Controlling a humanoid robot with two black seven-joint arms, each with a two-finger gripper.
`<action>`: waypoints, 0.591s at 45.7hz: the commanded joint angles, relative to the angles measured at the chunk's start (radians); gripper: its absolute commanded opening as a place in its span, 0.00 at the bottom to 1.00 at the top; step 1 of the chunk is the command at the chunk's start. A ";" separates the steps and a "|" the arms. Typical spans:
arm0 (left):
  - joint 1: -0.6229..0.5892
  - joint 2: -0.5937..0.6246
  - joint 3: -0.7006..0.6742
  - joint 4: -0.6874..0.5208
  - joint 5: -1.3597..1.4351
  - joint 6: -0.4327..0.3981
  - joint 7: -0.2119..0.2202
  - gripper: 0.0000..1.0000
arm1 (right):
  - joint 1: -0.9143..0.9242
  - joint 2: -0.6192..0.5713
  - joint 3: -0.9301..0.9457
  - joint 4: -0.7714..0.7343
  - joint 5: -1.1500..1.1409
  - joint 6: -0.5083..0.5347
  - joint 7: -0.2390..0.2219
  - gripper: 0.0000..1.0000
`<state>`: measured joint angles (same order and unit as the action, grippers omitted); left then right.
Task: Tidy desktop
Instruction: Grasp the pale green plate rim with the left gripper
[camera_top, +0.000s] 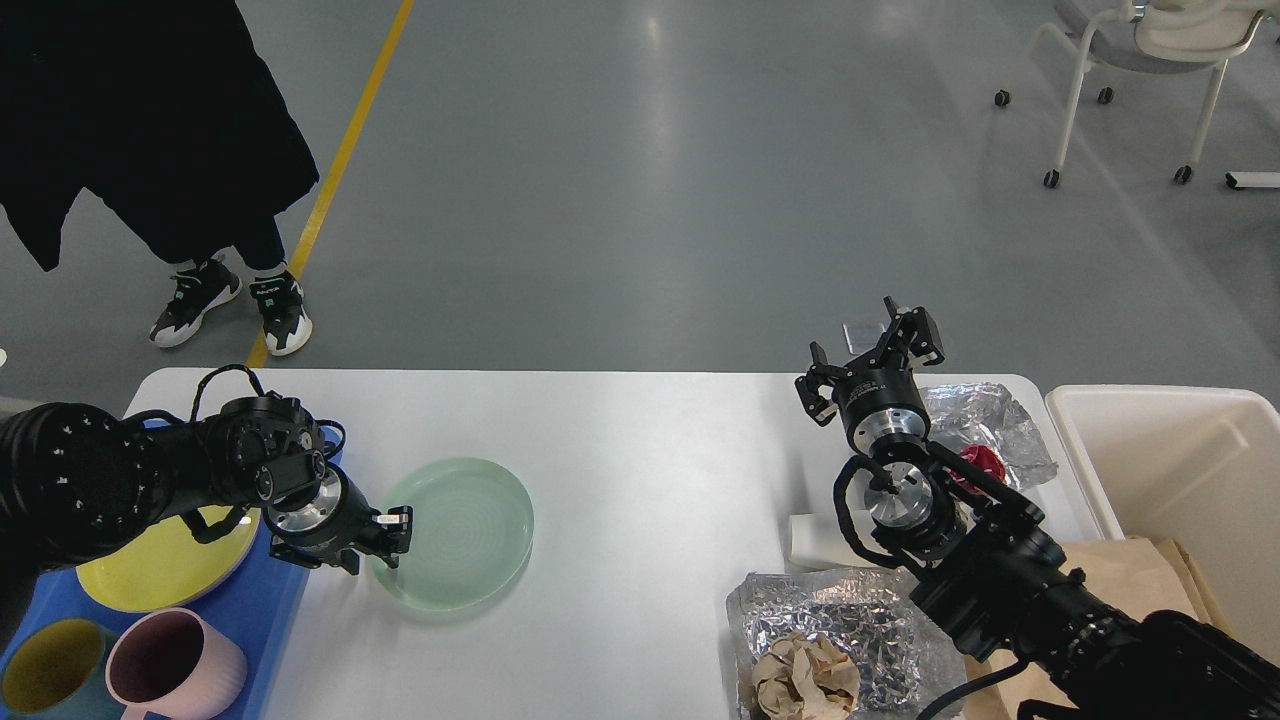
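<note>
- No text, label, brand, number or sign can be read anywhere in the head view.
- The black sneakers (232, 306) on the floor carry a small pale mark on each tongue, too small to make out.
- The right arm's wrist housing (878, 398), just behind its jaws, shows a faint line of lettering, too blurred to read.

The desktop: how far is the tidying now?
Partly done. A yellow plate and two cups already sit in the blue tray. The left tool is at the rim of the green plate on the desktop. Left: foil, more foil with crumpled paper, beside the bin.
</note>
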<state>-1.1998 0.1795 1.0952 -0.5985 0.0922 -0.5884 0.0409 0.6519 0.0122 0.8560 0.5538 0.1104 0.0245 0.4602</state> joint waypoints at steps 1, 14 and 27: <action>0.002 0.001 0.000 -0.006 0.000 -0.017 0.001 0.16 | 0.000 0.000 0.000 0.000 0.000 0.000 0.000 1.00; 0.003 0.003 0.002 -0.004 0.000 -0.048 0.001 0.03 | 0.000 0.000 0.000 0.000 0.000 0.000 0.000 1.00; 0.009 0.015 0.000 -0.006 0.000 -0.053 0.001 0.00 | 0.000 0.000 0.000 0.000 0.000 0.000 0.000 1.00</action>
<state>-1.1895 0.1941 1.0957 -0.6027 0.0916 -0.6380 0.0414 0.6519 0.0122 0.8560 0.5537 0.1104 0.0245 0.4602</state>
